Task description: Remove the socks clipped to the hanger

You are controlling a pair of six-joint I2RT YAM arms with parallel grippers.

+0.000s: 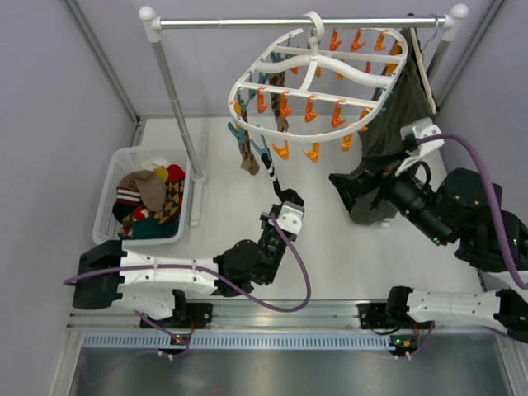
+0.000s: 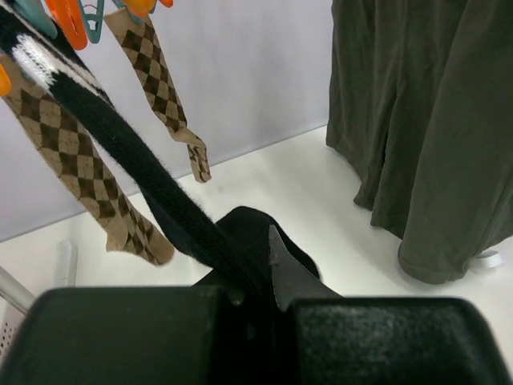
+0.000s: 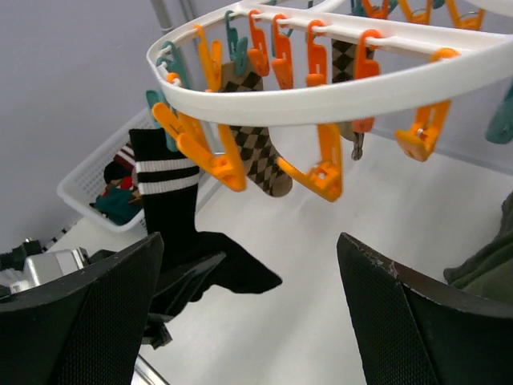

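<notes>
Closest to the left wrist camera, the left end effector (image 2: pixel 255 277) is pressed together on the lower part of the long black fabric sock with white cuff stripes (image 2: pixel 120 136). This sock runs tight and slanted up to the large white plastic oval hanger with orange and teal pegs (image 3: pixel 337 88), where its cuff is clipped at the rim. I judge the step is to pull this sock free. It is better to pull steadily along the sock's own line, so the peg lets go and the hanger swings little. Two brown-and-tan argyle socks (image 3: pixel 256 152) hang just beside it and should not be dragged. The right end effector (image 3: pixel 248 321) is spread wide and holds nothing; being near the ring, it could steady it. On the worktop (image 1: pixel 330 247), the white plastic basket (image 1: pixel 111 177) already contains socks.
</notes>
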